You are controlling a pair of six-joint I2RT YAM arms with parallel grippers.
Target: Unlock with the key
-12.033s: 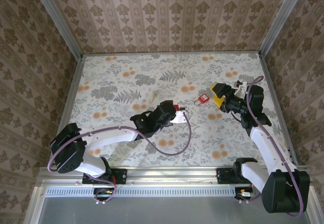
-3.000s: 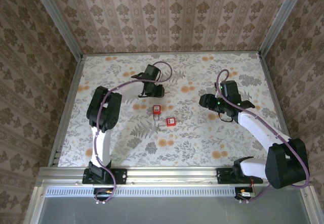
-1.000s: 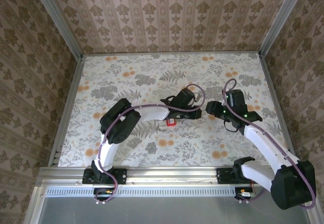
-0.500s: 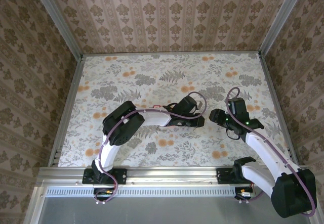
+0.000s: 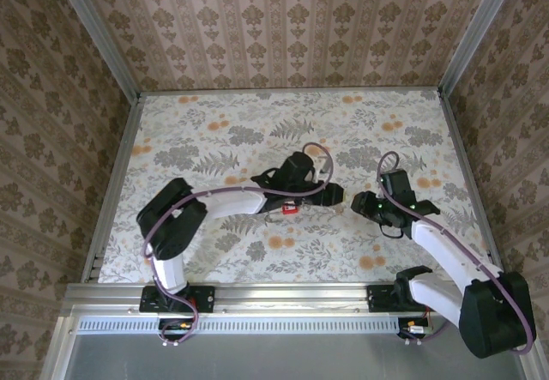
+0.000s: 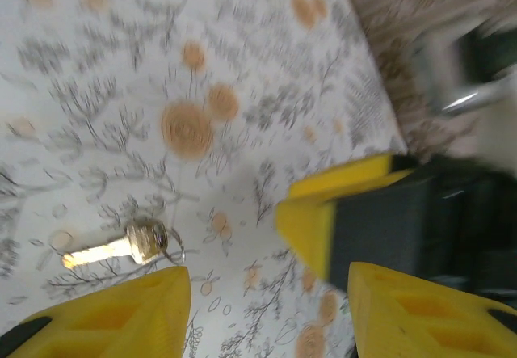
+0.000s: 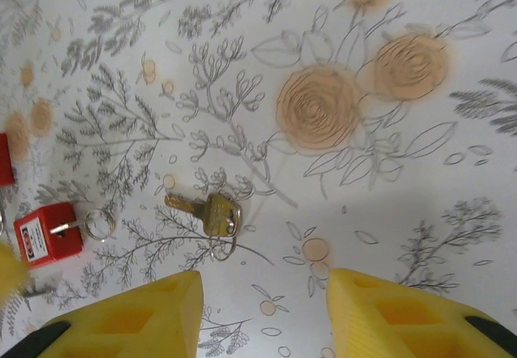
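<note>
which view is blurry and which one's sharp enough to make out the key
left wrist: motion-blurred throughout, the key smeared and glaring, the yellow fingers soft-edged; right wrist: sharp, the key and red padlock crisp, with a faint broad shadow on the tablecloth; top external: in focus and evenly lit, though the key is too small to pick out.

Your left claw has spread open, and the key it apparently carried now lies on the surface; your right claw has shifted in above it, jaws a little narrower.
</note>
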